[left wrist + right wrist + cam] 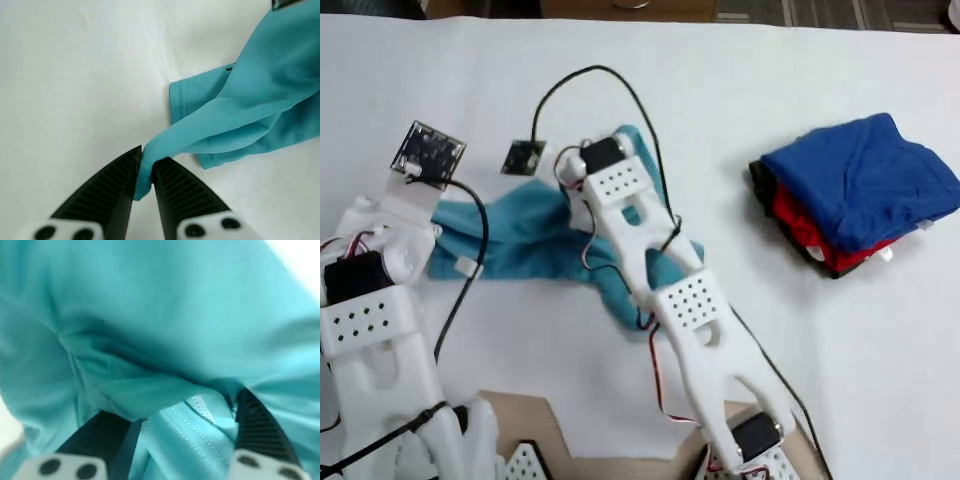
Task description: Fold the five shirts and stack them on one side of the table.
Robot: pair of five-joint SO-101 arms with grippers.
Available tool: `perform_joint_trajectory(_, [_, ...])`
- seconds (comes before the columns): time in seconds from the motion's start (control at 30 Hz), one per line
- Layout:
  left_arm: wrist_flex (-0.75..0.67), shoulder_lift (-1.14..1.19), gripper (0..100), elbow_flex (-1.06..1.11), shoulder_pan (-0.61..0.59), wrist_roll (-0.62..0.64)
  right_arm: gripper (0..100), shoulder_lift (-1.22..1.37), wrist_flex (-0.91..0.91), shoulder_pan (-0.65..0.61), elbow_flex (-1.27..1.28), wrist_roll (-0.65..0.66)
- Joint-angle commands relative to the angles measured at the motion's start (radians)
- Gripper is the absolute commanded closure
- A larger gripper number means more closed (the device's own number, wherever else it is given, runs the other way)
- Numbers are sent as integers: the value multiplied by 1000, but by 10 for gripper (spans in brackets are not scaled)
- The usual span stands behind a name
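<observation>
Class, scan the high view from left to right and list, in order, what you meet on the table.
left arm → teal shirt → stack of folded shirts. The right arm lies across the teal shirt, so it is left out.

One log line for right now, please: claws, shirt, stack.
left claw: shut on teal shirt fold | right claw: open astride teal shirt | folded stack: blue over red over black

No legible text, labels, numbers (any view).
</observation>
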Motion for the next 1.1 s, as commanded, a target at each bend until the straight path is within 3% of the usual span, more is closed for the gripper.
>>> perform_joint_trajectory(0.0, [-14, -29, 980, -5, 3, -6, 782, 15, -24, 38, -31, 9])
perform_joint_trajectory(0.2, [-14, -29, 980, -5, 6, -6, 984, -67, -21, 119, -31, 3])
perform_joint_trajectory(0.47, [-15, -29, 980, -5, 6, -5, 975, -269, 51, 173, -31, 2])
perform_joint_trajectory(0.67, [-15, -29, 980, -8, 6, -5, 973, -283, 85, 176, 0, 2])
perform_joint_trajectory(0.93, [-15, -29, 980, -12, 6, -5, 740, -150, 81, 208, 14, 2])
perform_joint_trajectory(1.07, [-15, -29, 980, -12, 6, -5, 730, -159, 107, 209, -74, -9])
